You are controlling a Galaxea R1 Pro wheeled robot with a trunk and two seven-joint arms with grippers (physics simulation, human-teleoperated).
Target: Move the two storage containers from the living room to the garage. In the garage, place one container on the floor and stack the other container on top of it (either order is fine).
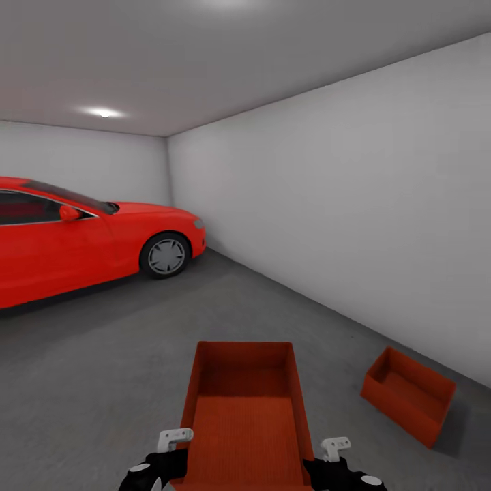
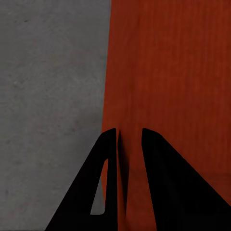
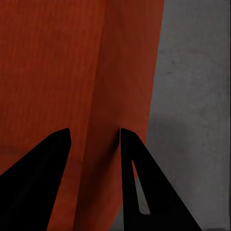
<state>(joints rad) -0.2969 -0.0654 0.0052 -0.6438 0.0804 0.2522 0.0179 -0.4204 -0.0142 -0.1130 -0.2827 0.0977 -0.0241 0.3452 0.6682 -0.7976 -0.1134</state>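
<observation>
1. Garage (image 1: 354,204): pale grey walls, dark grey concrete floor (image 1: 102,368), ceiling light (image 1: 103,112) at upper left of head view.
2. Red car (image 1: 75,235) parked at left, nose toward back-right corner, front wheel (image 1: 164,256) in view.
3. Held bin (image 1: 245,409): orange-red, open top, ribbed inside, low and centred in head view, carried between both arms, off the floor as far as can be told.
4. Left claw (image 2: 129,132): pinching left wall of held bin w/ one finger inside and one outside, wall edge betw. the black fingers (image 2: 108,159); grey floor beyond in left wrist view.
5. Right claw (image 3: 95,131): likewise clamped over right wall of held bin, fingers (image 3: 132,159) either side of the wall.
6. Second bin (image 1: 408,394): same colour, on floor at right, near right wall, upright, open top facing up, well apart from held bin.
</observation>
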